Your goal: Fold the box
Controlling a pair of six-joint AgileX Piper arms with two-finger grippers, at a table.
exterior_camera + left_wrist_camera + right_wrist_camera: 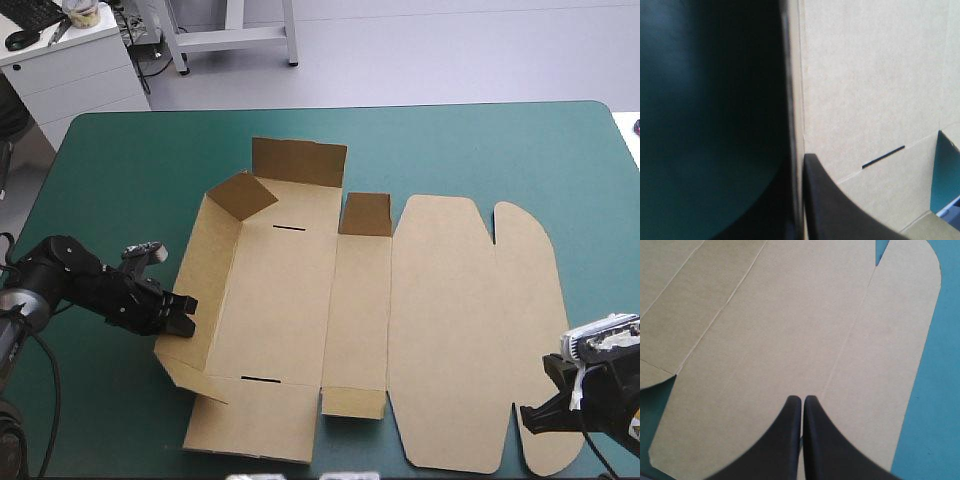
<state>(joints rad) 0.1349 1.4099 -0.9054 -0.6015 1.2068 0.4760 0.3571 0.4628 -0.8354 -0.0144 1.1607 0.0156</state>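
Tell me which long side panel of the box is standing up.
The box's leftmost wall, pinched by the left gripper; its lid panels to the right lie flat.

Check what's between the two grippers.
Only the box; it spans the table from the left gripper to the right gripper. The high view shows it.

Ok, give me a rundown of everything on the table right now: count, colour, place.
box: one, brown, mid-table; left wall and far flaps raised, lid panel flat toward the right.
table: one, teal-green cover, under the box.
left end effector: one, black fingers, shut on the box's raised left wall.
right end effector: one, black fingers, shut, at the lid's near right edge; whether it touches the board is unclear.
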